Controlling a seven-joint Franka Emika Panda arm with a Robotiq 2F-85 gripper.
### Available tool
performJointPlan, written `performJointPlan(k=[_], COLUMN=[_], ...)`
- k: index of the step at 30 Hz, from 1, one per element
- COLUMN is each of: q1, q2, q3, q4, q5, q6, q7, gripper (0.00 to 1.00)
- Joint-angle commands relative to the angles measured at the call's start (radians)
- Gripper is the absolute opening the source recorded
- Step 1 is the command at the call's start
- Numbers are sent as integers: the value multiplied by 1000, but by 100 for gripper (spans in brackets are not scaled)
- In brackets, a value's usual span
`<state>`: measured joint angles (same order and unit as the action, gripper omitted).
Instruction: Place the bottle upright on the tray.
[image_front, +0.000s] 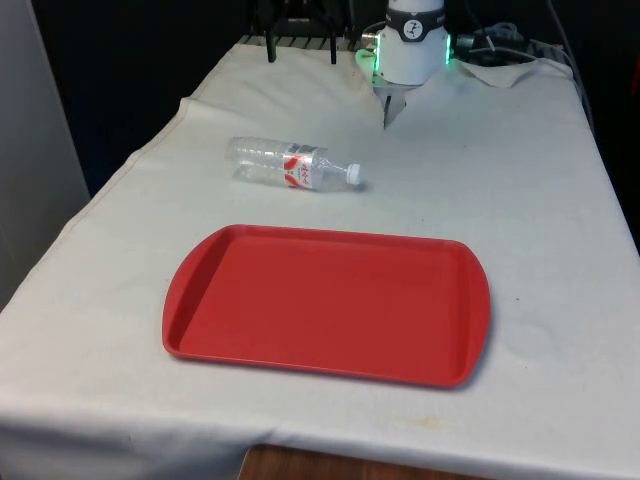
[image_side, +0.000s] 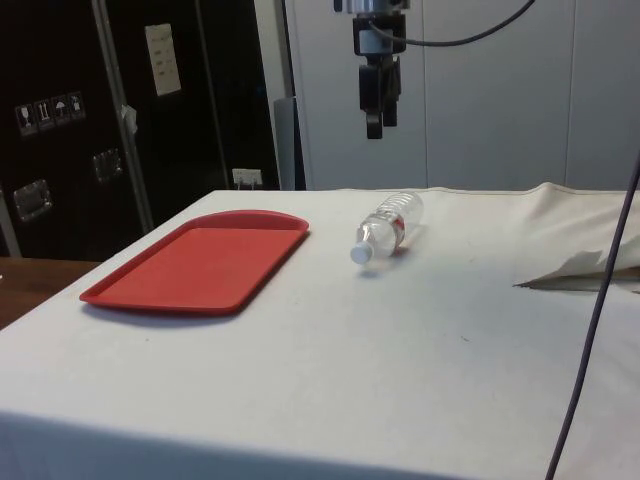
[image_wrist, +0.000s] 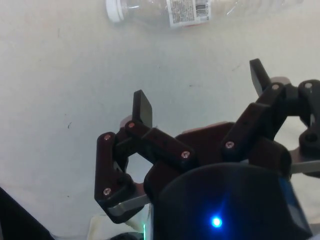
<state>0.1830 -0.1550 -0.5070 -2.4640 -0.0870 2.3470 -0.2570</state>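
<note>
A clear plastic bottle (image_front: 290, 165) with a red-and-white label and a white cap lies on its side on the white cloth, just beyond the far edge of the red tray (image_front: 325, 300). In the side view the bottle (image_side: 392, 224) points its cap toward the camera, to the right of the tray (image_side: 200, 262), which holds nothing. My gripper (image_side: 378, 120) hangs high above the table, over about the bottle's middle. The front view places the gripper (image_front: 388, 108) above the middle of the bottle. In the wrist view the gripper (image_wrist: 200, 90) is open, nothing between its fingers, with the bottle (image_wrist: 200, 9) below.
A fold of the white cloth (image_side: 580, 270) rises at the side view's right, and a dark cable (image_side: 600, 300) hangs in front of it. Cables and crumpled cloth (image_front: 505, 55) lie at the table's far end, beside the white robot base.
</note>
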Motion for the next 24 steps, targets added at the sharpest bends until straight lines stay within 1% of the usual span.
performJointPlan(k=[1,8,9,10,16,18,19,20,24], q1=[1,4,1,4,6,6,3,6,6], q2=[4,18,13,20,33,37,32,39,48], q3=[-1,0,1,1,2,2,3,2,3], q4=[-1,5,3,5,5,4,5,3,0], q5=[2,7,1,8,11,12,3,12,14], q6=[8,11,5,13,27,33,20,36,51], q7=[-6,-17,-12,-19,-39,-46,-37,-50,-68], gripper=[100,100,100,100,100,100,100,100,100])
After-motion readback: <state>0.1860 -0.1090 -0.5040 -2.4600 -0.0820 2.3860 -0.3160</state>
